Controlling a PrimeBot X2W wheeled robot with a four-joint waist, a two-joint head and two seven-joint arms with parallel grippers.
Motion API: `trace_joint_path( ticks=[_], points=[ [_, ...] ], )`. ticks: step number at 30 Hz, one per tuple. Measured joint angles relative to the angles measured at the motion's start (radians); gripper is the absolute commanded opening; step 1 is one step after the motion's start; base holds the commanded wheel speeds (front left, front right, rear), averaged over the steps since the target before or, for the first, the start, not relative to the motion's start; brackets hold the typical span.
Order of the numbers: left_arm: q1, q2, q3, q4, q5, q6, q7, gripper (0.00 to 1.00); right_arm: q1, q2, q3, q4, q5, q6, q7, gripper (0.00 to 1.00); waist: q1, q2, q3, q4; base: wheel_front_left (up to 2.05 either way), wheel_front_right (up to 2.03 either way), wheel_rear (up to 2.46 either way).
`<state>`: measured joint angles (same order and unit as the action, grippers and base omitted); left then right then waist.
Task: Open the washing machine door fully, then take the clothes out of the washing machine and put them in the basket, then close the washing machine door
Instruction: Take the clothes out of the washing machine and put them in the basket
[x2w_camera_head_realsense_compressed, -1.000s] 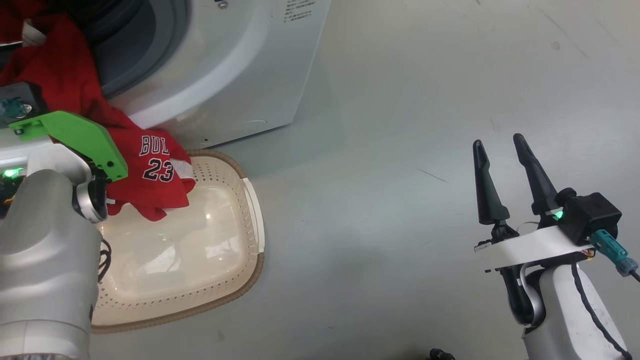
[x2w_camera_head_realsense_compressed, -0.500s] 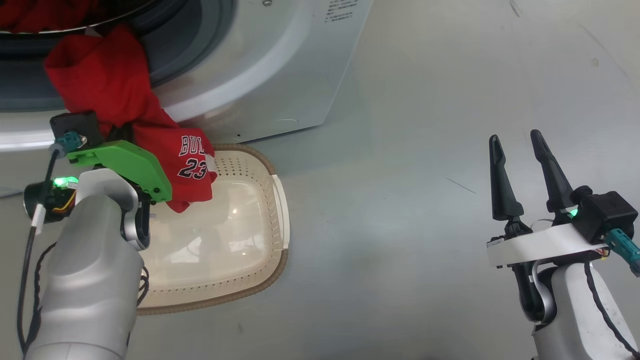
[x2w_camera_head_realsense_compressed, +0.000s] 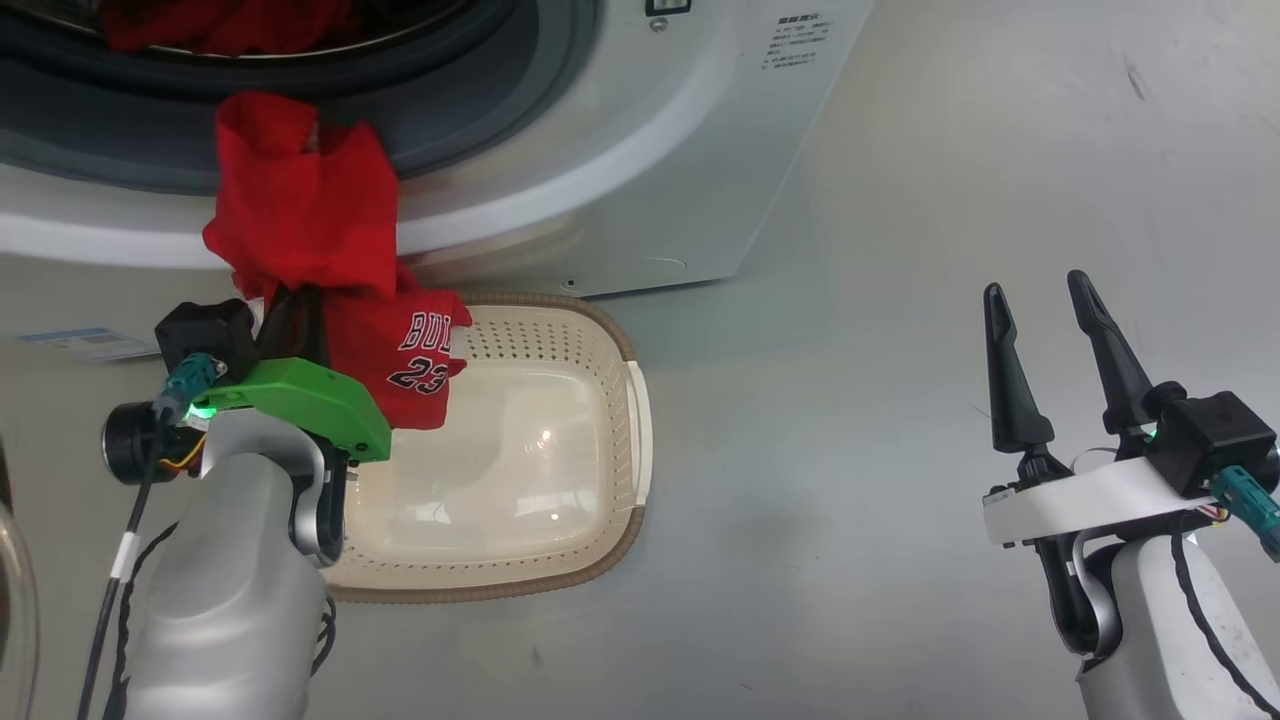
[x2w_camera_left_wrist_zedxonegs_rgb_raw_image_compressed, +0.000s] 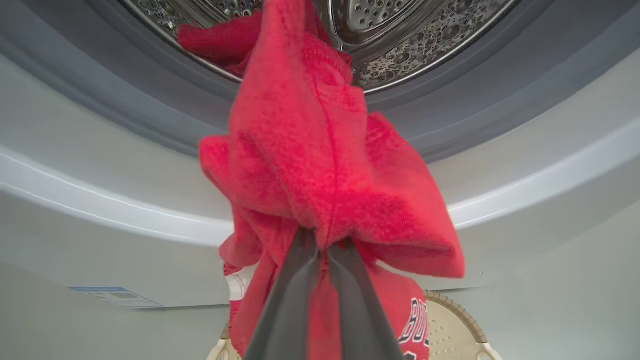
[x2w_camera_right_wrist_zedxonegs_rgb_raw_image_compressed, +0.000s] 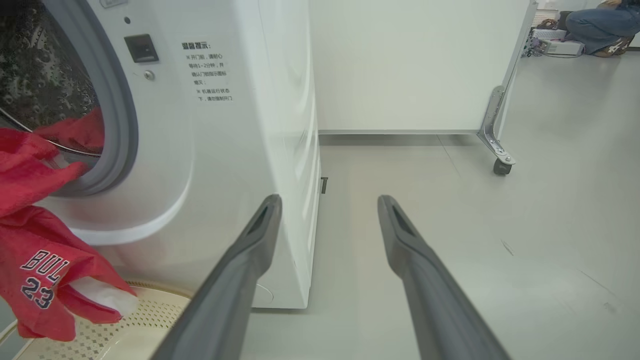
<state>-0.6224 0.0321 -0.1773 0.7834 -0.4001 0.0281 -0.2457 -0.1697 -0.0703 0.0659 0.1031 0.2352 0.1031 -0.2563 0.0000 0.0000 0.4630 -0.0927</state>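
The clothes, a red jersey with black "BULLS 23" lettering, hang out of the washing machine over the grey rubber ring. Some red cloth still lies inside the steel drum. My left gripper is shut on the clothes just below the opening, its tips buried in the cloth. The lower end of the clothes dangles over the far left corner of the cream basket, which stands on the floor in front of the machine. My right gripper is open and holds nothing, far right of the basket. A sliver of the washing machine door shows at the left edge.
A blue label is stuck low on the machine front. Grey floor stretches to the right of the machine. In the right wrist view, a white partition stands on a castor, and a person crouches far behind it.
The head view has swung left, so the machine and basket sit further right in the picture. My left gripper keeps its hold on the clothes. The right gripper stays open.
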Motion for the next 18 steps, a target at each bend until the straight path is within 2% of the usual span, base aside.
trace_joint_path(
  ticks=[8, 18],
  points=[
    [0.053, -0.002, -0.009, -0.153, 0.008, -0.001, -0.006, 0.00, 0.024, -0.004, 0.014, 0.007, -0.008, 0.001, 0.000, 1.00, 0.0000, 0.0000, -0.050, 0.055, 0.00, 0.00, 0.00],
    [0.140, -0.002, -0.026, -0.292, 0.046, 0.020, -0.006, 0.00, 0.041, -0.004, 0.029, 0.011, -0.011, 0.002, 0.000, 1.00, 0.0000, 0.0000, -0.092, 0.079, 0.00, 0.00, 0.00]
  ],
)
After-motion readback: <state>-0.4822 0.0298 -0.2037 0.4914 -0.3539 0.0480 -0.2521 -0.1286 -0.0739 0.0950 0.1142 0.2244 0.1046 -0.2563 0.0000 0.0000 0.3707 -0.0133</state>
